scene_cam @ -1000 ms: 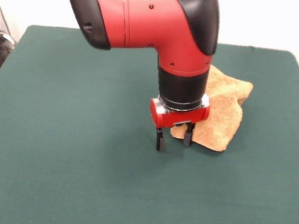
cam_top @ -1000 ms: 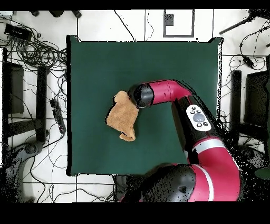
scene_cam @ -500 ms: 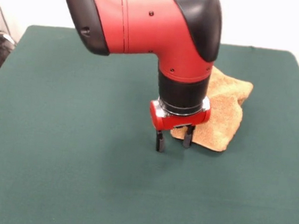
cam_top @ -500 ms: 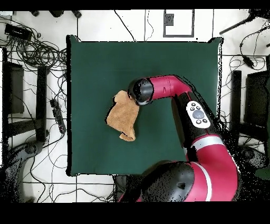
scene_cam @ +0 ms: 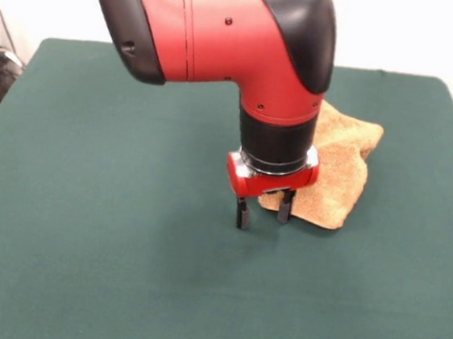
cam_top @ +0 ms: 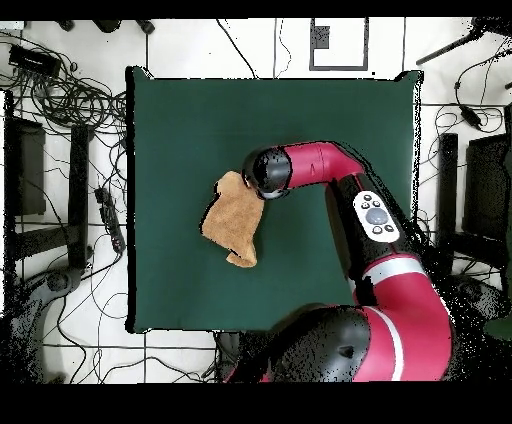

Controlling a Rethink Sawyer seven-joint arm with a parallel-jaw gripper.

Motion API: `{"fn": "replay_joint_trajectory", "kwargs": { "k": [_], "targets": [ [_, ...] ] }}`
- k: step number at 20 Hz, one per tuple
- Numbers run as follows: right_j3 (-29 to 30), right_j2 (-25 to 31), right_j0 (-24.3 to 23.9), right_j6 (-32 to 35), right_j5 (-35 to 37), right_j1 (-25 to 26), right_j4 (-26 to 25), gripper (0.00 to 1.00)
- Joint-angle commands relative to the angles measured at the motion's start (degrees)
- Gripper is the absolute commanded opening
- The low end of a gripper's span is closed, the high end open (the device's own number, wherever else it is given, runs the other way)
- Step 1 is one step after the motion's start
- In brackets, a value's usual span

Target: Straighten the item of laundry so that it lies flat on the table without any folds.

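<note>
My jaws (scene_cam: 263, 211) hang spread apart and empty at the towel's (scene_cam: 336, 169) near corner. One finger (scene_cam: 285, 206) stands in front of the cloth's edge and the other (scene_cam: 242, 213) over bare worktop (scene_cam: 107, 230) just beside it. I judge the tips are close above the surface, though I cannot tell whether they touch. The spread stance makes sense to me: it straddles the hem so that a closing pinch would catch that corner and nothing else.

The towel sits a little off the worktop's middle, rumpled and doubled over itself (its outline is lopsided rather than square, with a flap folded across the far side). From overhead my arm (cam_top: 325, 170) reaches in from beside the towel and my wrist covers its corner. The cloth is not yet flat, so the corner probably needs drawing outward, away from the bunched part.
</note>
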Motion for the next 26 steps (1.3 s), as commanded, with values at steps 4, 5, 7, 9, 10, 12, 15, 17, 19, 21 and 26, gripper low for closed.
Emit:
{"fn": "replay_joint_trajectory", "kwargs": {
  "k": [4,5,7,9,10,12,15,17,19,21,26],
  "targets": [
    [6.57,8.66,-3.15,-21.08,6.23,3.44,0.17,1.0],
    [6.71,9.24,-3.56,-21.77,6.85,3.7,0.38,1.0],
    [7.25,10.23,-4.33,-22.9,8.05,3.91,0.82,1.0],
    [8.39,11.84,-5.69,-25.13,9.82,4.34,1.59,1.0],
    [8.83,12.24,-6.03,-25.66,10.29,4.39,1.7,1.0],
    [9.59,12.83,-6.57,-26.28,11.58,4.29,2.05,1.0],
    [9.57,12.89,-6.71,-26.31,12.44,4.45,1.84,1.0],
    [9.6,12.91,-6.75,-26.16,12.58,4.4,1.79,1.0],
    [9.61,13.03,-6.88,-26.26,12.9,4.38,2.04,1.0],
    [9.74,13.29,-7.01,-26.38,13.33,4.38,2.43,1.0],
    [10.28,14.08,-7.4,-25.89,12.13,4.84,2.45,1.0]
  ]
}}
